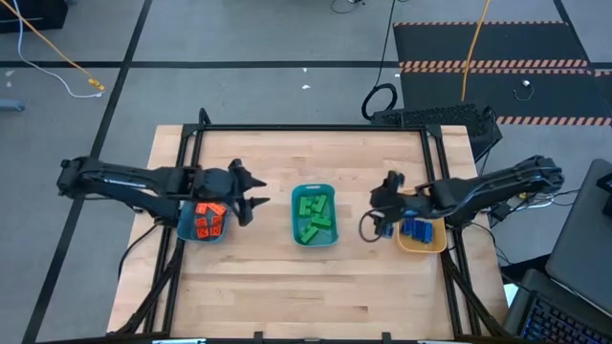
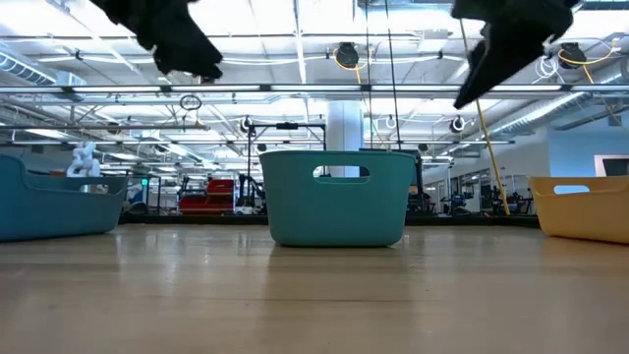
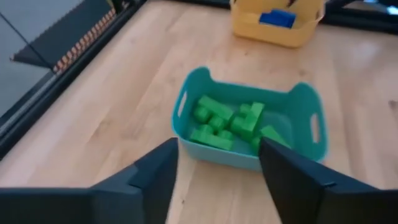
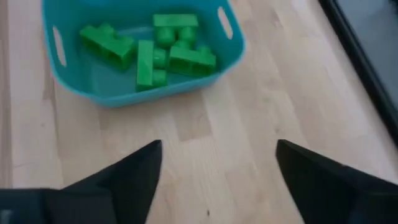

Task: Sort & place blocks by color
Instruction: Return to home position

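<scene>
The blocks lie sorted in three containers. The orange blocks [image 1: 207,220] fill the left teal bin. The green blocks [image 1: 315,214] [image 3: 229,121] [image 4: 152,45] lie in the middle teal bin. The blue blocks [image 1: 417,229] [image 3: 277,17] lie in the yellow-tan bowl. My left gripper [image 1: 260,189] [image 3: 214,180] hangs open above the table, between the left and middle bins. My right gripper [image 1: 375,203] [image 4: 217,168] is open too, raised between the middle bin and the bowl. Neither holds a block.
The left bin [image 2: 54,202], middle bin [image 2: 339,197] and bowl [image 2: 585,208] stand in a row across the wooden table [image 1: 306,287]. Bare wood lies in front of and behind the row. A black frame runs along the table's edges [image 1: 311,127].
</scene>
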Motion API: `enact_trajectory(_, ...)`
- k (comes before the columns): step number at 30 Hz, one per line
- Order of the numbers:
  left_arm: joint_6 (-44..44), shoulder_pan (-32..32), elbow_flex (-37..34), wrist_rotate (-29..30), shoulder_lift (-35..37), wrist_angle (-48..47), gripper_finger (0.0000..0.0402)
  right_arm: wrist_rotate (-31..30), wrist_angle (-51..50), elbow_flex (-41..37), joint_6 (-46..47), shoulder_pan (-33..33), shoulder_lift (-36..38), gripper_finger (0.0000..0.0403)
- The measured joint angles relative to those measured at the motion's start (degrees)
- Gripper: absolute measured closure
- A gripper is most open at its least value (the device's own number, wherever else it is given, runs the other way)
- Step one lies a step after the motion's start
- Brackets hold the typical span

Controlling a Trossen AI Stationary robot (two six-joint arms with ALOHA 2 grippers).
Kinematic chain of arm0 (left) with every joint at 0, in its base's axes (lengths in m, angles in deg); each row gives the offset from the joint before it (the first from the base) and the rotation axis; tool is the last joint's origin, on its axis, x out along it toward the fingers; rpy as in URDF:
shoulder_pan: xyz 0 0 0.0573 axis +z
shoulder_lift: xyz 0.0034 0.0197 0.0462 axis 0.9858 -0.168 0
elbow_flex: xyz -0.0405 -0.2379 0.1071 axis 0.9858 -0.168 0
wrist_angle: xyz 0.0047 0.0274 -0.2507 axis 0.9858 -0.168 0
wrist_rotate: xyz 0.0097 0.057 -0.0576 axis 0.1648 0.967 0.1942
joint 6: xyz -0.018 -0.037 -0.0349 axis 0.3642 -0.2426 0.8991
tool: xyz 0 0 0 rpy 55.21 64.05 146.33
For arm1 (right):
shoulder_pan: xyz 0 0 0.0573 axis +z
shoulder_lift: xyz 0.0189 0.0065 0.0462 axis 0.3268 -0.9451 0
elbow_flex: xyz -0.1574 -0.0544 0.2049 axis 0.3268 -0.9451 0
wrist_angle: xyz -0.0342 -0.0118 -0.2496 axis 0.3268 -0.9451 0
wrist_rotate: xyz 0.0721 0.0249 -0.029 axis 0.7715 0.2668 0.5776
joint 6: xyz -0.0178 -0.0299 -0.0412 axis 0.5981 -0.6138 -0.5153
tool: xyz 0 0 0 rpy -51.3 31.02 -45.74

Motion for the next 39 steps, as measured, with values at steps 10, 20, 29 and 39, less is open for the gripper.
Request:
enact_trajectory(10, -0.3, -2.8, -17.7, -1.3, 13.6, 17.5, 0.0388, 6.3, 8.5, -15.9, 5.8, -0.2, 15.3, 0.0333)
enact_trajectory(20, -0.1, -2.5, -30.1, -3.6, 31.7, 22.5, 0.0397, 7.4, 14.0, -25.6, 6.0, -0.2, 31.6, 0.0396)
enact_trajectory(29, 0.3, -2.6, -40.1, -4.9, 45.2, 26.0, 0.0395, 7.4, 25.2, -37.8, 5.6, -0.2, 45.3, 0.0402)
enact_trajectory(39, -2.2, -2.6, -44.7, -11.4, 55.0, 30.1, 0.0396, 7.4, 28.3, -45.7, 4.3, -0.2, 57.4, 0.0402)
